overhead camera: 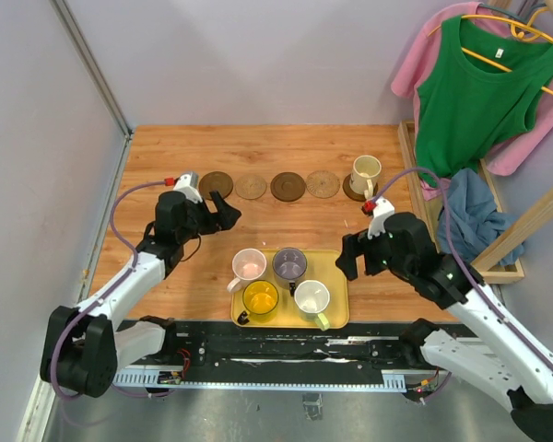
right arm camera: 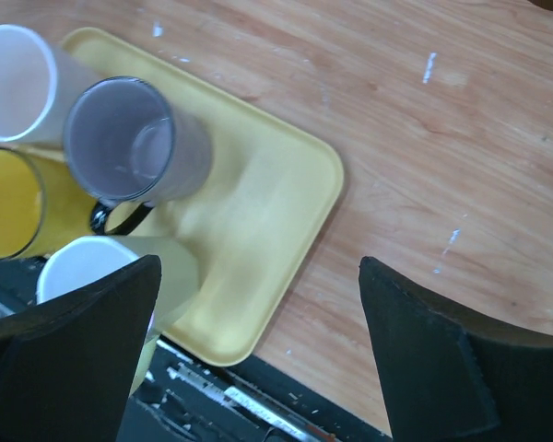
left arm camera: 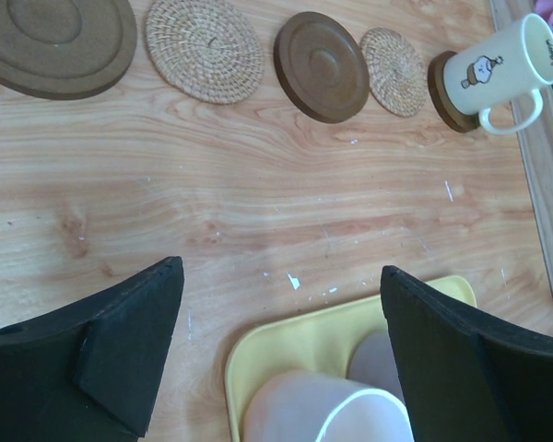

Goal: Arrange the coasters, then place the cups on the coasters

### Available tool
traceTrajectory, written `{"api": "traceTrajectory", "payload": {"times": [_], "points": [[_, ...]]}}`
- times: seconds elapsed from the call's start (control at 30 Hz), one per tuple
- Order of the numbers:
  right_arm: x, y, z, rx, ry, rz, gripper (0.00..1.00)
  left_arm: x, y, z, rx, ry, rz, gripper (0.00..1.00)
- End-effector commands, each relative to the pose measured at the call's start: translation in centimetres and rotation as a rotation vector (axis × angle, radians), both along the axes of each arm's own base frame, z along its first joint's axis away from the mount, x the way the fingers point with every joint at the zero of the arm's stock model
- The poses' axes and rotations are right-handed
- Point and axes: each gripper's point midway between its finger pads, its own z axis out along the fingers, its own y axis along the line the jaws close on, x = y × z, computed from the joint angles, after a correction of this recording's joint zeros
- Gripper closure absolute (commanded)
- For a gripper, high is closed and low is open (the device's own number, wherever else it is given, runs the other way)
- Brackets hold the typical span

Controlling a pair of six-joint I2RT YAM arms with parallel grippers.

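Note:
Five coasters lie in a row at the back: dark brown (overhead camera: pixel 216 184), tan (overhead camera: pixel 251 187), dark brown (overhead camera: pixel 288 186), tan (overhead camera: pixel 323 183), and a dark one (overhead camera: pixel 351 191) under the cream cup (overhead camera: pixel 366 172). The pink cup (overhead camera: pixel 249 265), purple-grey cup (overhead camera: pixel 289 265), yellow cup (overhead camera: pixel 260 299) and pale green-white cup (overhead camera: pixel 311 298) stand on the yellow tray (overhead camera: pixel 337 264). My left gripper (overhead camera: pixel 226 210) hangs open behind the tray's back-left corner, near the coasters. My right gripper (overhead camera: pixel 359 258) is open and empty at the tray's right edge (right arm camera: pixel 267 221).
A wooden rack (overhead camera: pixel 415 175) with hanging green and pink shirts (overhead camera: pixel 475 92) and a blue cloth (overhead camera: pixel 470 216) stands at the table's right side. Grey walls close the left and back. A black rail (overhead camera: pixel 295 345) runs along the near edge.

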Motion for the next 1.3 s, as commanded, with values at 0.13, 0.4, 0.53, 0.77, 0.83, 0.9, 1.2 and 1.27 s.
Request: {"api": "traceTrajectory", "payload": {"times": [0.13,0.4,0.53,0.77,0.83,0.9,1.2,1.27], "points": [[-6.4,0.9,-3.0,0.017,0.124,0.111,0.1,-3.2,-0.7,0.3,0.018,-0.027,-0.023,0.08],[-10.1,3.1,-5.8,-0.1,0.144,0.236,0.05,-5.4,-1.5,0.1,0.023,-0.023,-0.03,0.07],[-11.2,4.3,-6.4,-0.139,0.122,0.268,0.03,-6.1,-1.8,-0.1,0.01,-0.021,-0.034,0.07],[-12.2,6.5,-7.9,-0.221,0.124,0.289,0.03,-6.8,-2.5,-0.3,0.002,-0.014,-0.067,0.07],[-12.0,6.7,-8.7,-0.27,0.124,0.262,0.04,-7.0,-2.7,-0.6,0.004,-0.008,-0.077,0.07],[-11.8,6.9,-9.3,-0.305,0.113,0.23,0.07,-7.2,-2.7,-0.9,0.004,-0.004,-0.081,0.07],[-11.1,7.7,-10.3,-0.306,0.081,0.128,0.35,-7.8,-2.6,-1.6,0.006,-0.004,-0.094,0.07],[-11.1,7.8,-10.3,-0.294,0.08,0.122,0.38,-7.9,-2.6,-1.7,0.005,-0.005,-0.096,0.07]]}}
